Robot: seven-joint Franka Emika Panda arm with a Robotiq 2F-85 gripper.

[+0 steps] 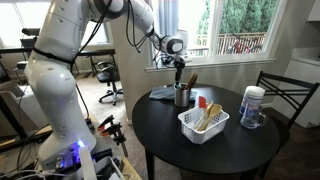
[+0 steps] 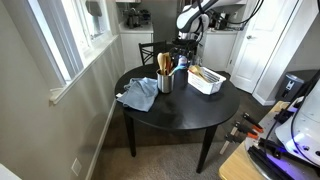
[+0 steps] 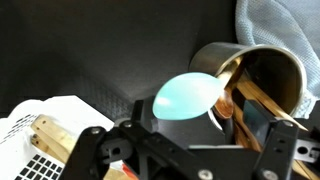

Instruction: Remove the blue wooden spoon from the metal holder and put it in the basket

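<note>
Over to the round dark worktop (image 1: 165,140), and straight to the gripper (image 1: 178,66), poised just above the metal holder (image 1: 182,97). Peering down through the wrist view: right onto the pale bowl of the blue wooden spoon (image 3: 185,97), framed between the jaws and sitting just in front of the holder's open rim. Not clamped on that bowl, only flanking it: jaws wide open, and no sight of the handle. Not in the basket (image 1: 203,124), at any rate; up by the holder instead. Inside the holder, seeing plain wooden utensils (image 3: 262,100) leaning against the wall. In the basket, just beside the holder, making out more wooden tools (image 1: 207,115) lying in a heap. On the holder's other side, spotting a crumpled blue-grey cloth (image 2: 138,95), close against it, though impossible to say if touching. Beyond the basket, picking out a white canister (image 1: 252,105), upright and well apart from the holder. Behind it all, catching a bright window (image 1: 235,30).
</note>
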